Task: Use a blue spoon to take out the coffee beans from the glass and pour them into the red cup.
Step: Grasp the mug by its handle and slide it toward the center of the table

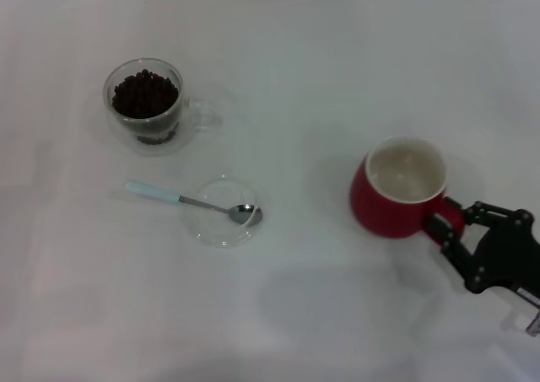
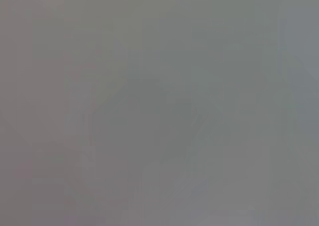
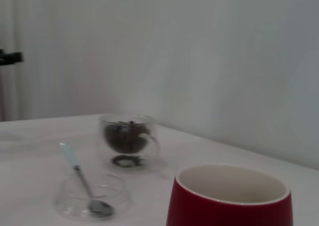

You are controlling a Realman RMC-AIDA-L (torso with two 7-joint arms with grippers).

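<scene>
Coffee beans [image 1: 145,94] fill the glass [image 1: 148,105] at the far left of the white table [image 1: 337,53], its loop handle pointing toward my right side. Nearer to me and a little to the right lies a shallow clear dish [image 1: 223,212]; the blue spoon [image 1: 192,201] rests with its shiny bowl inside that dish and its pale handle sticking out over the rim toward my left, the tip up off the table. From my right wrist the spoon [image 3: 82,180] shows the same way, bowl down in the dish [image 3: 92,202], with the glass [image 3: 128,138] and its dark beans [image 3: 123,136] standing behind it.

My right gripper [image 1: 450,224] is at the red cup [image 1: 398,188], well apart from the glass and the spoon, on the right of the table. Its black fingers [image 1: 442,228] sit on either side of the cup's red handle; I cannot tell whether they clamp it. The cup [image 3: 229,198] stands upright, its cream inside showing no beans.

My left gripper is out of sight, and its wrist camera gives only a plain grey blur.
</scene>
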